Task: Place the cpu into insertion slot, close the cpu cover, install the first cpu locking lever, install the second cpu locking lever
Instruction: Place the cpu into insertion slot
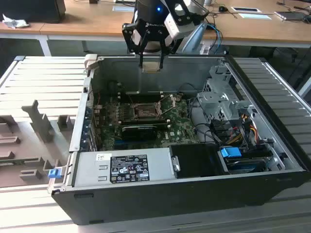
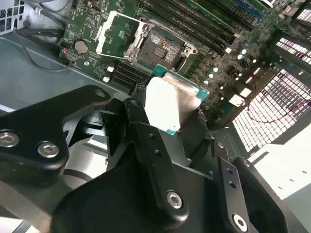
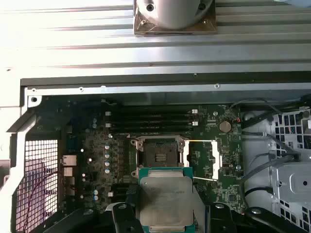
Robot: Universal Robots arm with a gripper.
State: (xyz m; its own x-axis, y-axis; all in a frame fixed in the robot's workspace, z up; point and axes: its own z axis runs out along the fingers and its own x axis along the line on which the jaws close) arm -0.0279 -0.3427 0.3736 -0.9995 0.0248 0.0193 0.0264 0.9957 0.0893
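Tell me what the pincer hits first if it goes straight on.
Likely the green board beside the open socket, with the chip held in the pincer touching first; depth is unclear, so it may be the socket.

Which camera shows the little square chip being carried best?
The first wrist view: the cpu faces it, nearly the whole silver top showing. The second wrist view catches it slanted, partly covered; the exterior view gives a small pale patch.

The arm hangs wrist-down, its gripper (image 1: 151,63) pointing straight down, clamped on the cpu (image 3: 165,201).
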